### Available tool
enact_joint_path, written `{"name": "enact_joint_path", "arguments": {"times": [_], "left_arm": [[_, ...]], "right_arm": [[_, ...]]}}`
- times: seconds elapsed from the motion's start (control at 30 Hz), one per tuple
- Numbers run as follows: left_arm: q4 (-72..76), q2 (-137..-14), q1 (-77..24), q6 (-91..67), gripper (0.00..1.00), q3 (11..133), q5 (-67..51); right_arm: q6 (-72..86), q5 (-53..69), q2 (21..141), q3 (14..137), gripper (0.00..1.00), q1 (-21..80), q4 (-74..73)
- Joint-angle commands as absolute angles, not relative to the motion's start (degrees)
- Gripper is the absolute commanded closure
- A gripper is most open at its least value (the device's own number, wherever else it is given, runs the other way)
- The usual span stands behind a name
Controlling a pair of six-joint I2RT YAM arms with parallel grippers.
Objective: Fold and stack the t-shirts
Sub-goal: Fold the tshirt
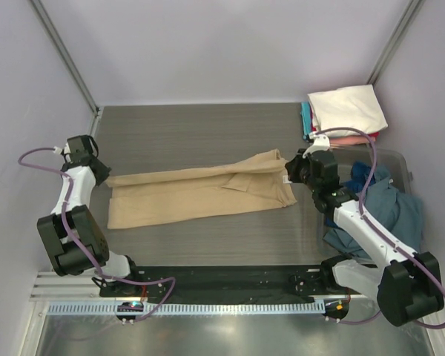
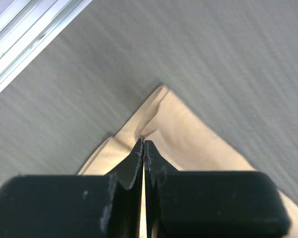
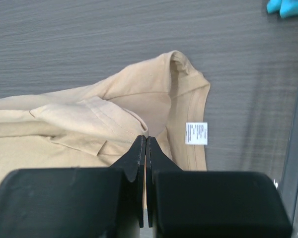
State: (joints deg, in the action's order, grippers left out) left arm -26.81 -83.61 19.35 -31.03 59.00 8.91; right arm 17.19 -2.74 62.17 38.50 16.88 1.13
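Tan shirt (image 1: 200,189) lies stretched across the table (image 1: 193,133). Left gripper (image 2: 143,145) is pinched on its hem corner and right gripper (image 3: 146,140) clamped by its collar, likely keeping it taut for a fold.

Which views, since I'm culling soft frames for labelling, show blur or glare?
Left wrist: blurred; the table grain smears and the shirt edges are soft, though the fingers look crisp. Right wrist: sharp; the stitching and label are clear. Top: even light, faint shadows, no strong glare.
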Motion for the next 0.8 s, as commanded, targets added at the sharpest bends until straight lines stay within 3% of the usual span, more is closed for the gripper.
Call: {"name": "enact_joint_path", "arguments": {"times": [0.0,0.07,0.1,0.13,0.2,0.23,0.27,0.37,0.5,0.77], "left_arm": [[-33.91,-82.52,19.78,-31.90,1.00,60.91,12.83],[-35.32,-82.09,19.86,-33.04,0.94,60.47,15.20],[-35.59,-81.48,19.95,-33.66,0.84,60.12,16.25],[-35.68,-80.26,20.13,-34.62,0.61,59.94,16.78],[-34.11,-78.23,20.39,-35.24,0.44,58.37,16.96],[-33.49,-76.57,20.39,-35.42,0.30,57.92,17.14],[-32.79,-75.94,20.56,-36.03,0.25,57.66,17.49],[-31.91,-74.71,20.48,-35.95,0.23,57.39,17.93],[-31.99,-75.58,20.04,-32.97,0.30,58.97,13.38],[-37.86,-84.89,0.54,-29.88,0.31,65.37,15.99]], "right_arm": [[22.05,-6.14,58.54,36.13,0.99,17.05,0.71],[25.29,-8.86,57.14,33.85,0.99,17.05,-2.71],[28.79,-9.66,55.39,32.79,0.97,17.05,-3.51],[30.74,-10.28,54.33,30.70,0.80,17.05,-4.82],[34.26,-10.28,51.35,28.66,0.48,17.05,-5.53],[35.15,-10.63,50.55,27.26,0.28,17.05,-6.41],[35.68,-10.90,49.93,26.90,0.26,17.05,-6.85],[35.60,-11.34,48.34,27.51,0.24,17.05,-7.82],[36.38,-6.08,49.48,29.44,0.25,17.14,-5.38],[44.10,-2.81,71.41,39.28,0.25,24.07,-4.31]]}}
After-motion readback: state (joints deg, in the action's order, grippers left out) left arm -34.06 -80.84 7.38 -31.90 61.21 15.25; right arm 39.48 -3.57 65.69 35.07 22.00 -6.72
